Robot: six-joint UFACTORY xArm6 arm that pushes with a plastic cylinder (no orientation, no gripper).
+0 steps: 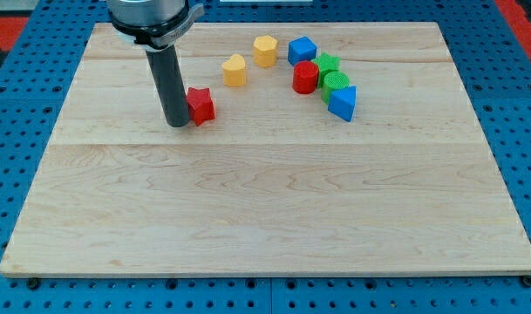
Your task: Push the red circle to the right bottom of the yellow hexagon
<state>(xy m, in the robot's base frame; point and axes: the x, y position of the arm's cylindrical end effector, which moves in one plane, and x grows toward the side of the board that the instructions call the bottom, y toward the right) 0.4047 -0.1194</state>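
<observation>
The red circle (305, 78) stands at the view's upper middle-right, touching a green block (336, 85) on its right. The yellow hexagon (265, 51) is up and to the left of the red circle, a short gap apart. My tip (177, 124) rests on the board far to the left of both, touching the left side of a red star-shaped block (200, 105). The rod rises straight from the tip toward the view's top.
A yellow heart-like block (234, 71) lies left of the hexagon. A blue cube (302, 50) sits right of the hexagon. Another green block (327, 64) and a blue triangular block (342, 102) cluster around the red circle. The wooden board (265, 201) ends at blue pegboard.
</observation>
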